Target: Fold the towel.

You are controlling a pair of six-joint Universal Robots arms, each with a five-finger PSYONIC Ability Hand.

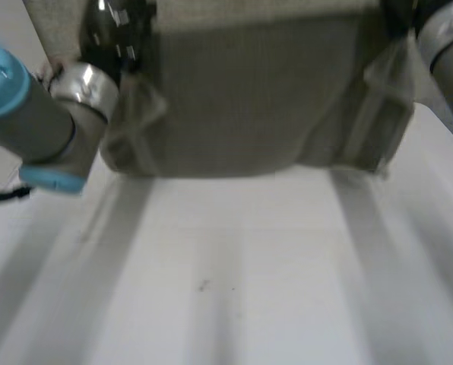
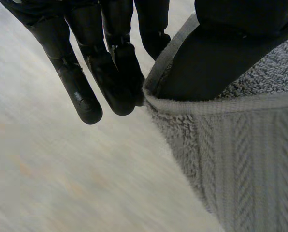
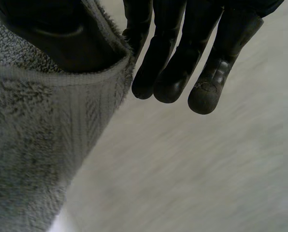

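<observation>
Nearest us, in front of the towel (image 1: 234,99), lies a bare stretch of the white table (image 1: 226,296), and there we judge the first trouble could come. The towel hangs as a sheet with its lower edge close over the table, and we cannot tell whether that edge touches. If it lands bunched or drags as the arms travel, the fold will come out crooked. The towel's two side edges curl inward toward its middle, so a crease laid over them would trap those curls. Further off, at the towel's upper corners, are the holds. The left hand (image 2: 110,72), on the left arm (image 1: 36,114), has its thumb laid on the towel's left upper corner, pinching the cloth just inside the hem, while the fingers we see run straight beside the towel's edge. The right hand (image 3: 182,58) does the same at the towel's right upper corner: thumb pressed on the cloth, visible fingers straight beside the edge. Each pinch takes little cloth, so we think a quick swing or an uneven pull between the two could slip one corner free and drop that side. The towel itself is grey terry with a fuzzy looped pile; below each held corner a flatter woven band with a slanted rib pattern crosses it, and a narrow hem rims the edge.
</observation>
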